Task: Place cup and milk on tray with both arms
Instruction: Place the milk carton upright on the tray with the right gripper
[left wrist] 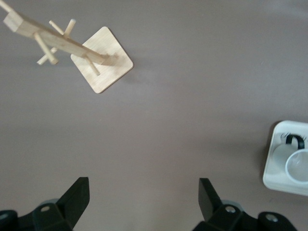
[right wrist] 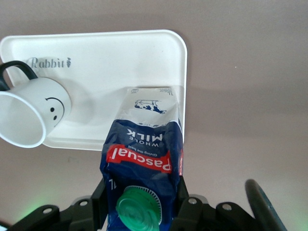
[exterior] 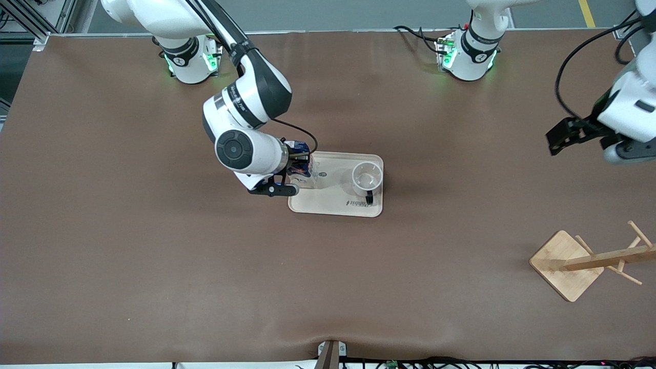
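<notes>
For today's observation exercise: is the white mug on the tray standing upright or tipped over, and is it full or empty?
Upright and empty. The cup stands on the tray, its round mouth facing up in the front view, showing only a bare white interior.

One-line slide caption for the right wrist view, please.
Right gripper holds the milk over the tray, beside the cup.

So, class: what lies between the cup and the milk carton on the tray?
Only bare tray; the right wrist view shows nothing lying between the cup and the milk carton.
</notes>
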Robot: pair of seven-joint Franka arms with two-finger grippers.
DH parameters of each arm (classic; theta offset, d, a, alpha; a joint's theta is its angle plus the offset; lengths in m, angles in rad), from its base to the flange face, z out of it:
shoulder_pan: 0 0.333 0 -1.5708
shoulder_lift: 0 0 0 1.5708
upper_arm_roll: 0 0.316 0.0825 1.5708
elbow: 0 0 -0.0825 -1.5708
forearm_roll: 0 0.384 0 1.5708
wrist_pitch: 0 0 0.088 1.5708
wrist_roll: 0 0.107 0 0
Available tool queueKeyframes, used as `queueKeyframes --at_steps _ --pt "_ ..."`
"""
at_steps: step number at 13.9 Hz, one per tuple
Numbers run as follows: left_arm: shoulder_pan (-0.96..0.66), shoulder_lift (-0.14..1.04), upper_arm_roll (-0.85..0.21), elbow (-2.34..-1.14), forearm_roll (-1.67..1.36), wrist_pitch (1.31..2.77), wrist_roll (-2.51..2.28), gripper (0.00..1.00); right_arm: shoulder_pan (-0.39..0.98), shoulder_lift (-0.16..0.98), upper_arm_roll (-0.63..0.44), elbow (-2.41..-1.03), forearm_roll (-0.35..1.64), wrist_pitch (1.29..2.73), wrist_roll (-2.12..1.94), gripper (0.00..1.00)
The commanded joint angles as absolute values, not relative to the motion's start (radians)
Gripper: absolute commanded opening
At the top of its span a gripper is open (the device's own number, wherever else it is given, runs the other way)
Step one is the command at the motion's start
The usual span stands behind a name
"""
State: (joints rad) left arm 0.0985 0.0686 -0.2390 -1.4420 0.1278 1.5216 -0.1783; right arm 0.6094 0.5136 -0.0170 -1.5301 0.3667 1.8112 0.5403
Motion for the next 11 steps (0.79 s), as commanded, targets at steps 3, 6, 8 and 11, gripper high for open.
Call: queueKeyframes --at_steps 3,6,8,11 --pt "-0.052 -0.023 -0.055 -1.509 0.080 1.477 -0.118 1.00 0.634 0.551 -0.028 -1.497 0.362 1.841 0.560 1.00" --pt "-0.066 -0.049 -0.046 -1.534 0.078 1.479 -0.106 1.00 0.623 0.539 -0.028 -1.485 0.365 1.829 0.555 1.00" --pt "-0.058 -0.064 -0.046 -1.542 0.077 1.480 -0.104 1.00 0.618 0.529 -0.029 -1.433 0.354 1.742 0.554 1.00" --pt "-0.052 -0.066 -0.046 -1.543 0.063 1.486 -0.089 1.00 0.551 0.532 -0.031 -1.292 0.357 1.489 0.549 1.00"
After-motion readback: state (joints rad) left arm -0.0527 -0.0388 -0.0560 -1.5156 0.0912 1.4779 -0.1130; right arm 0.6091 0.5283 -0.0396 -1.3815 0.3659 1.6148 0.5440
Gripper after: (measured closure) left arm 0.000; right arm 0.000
